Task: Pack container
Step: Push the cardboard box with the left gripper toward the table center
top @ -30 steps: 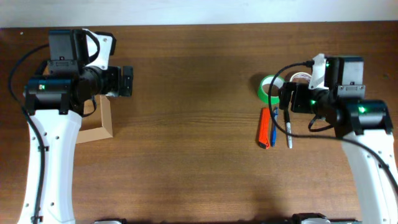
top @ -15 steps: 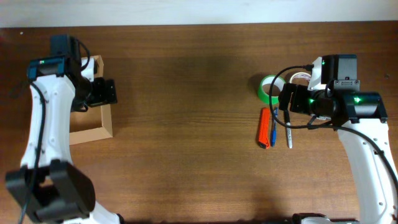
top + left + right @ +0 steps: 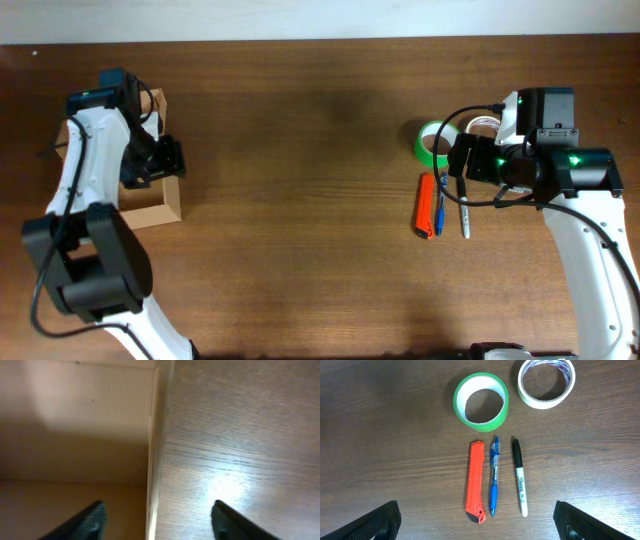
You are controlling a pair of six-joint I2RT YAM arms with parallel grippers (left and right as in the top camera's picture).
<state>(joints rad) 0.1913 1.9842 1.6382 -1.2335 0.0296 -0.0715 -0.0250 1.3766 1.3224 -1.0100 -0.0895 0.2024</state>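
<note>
The tan cardboard container sits at the table's left edge. My left gripper is open and straddles its right wall, one finger inside the box, one over the table. My right gripper is open and empty, held above the items. Below it lie a green tape roll, a white tape roll, an orange box cutter, a blue pen and a black-capped marker. They also show in the overhead view: green roll, cutter.
The wooden table spans the view. The box's interior shows plain cardboard. The left arm's base stands at the front left, the right arm's at the front right.
The left arm has swung toward the front and down to the box, bringing its gripper over the box's right wall. The right arm has not moved.
</note>
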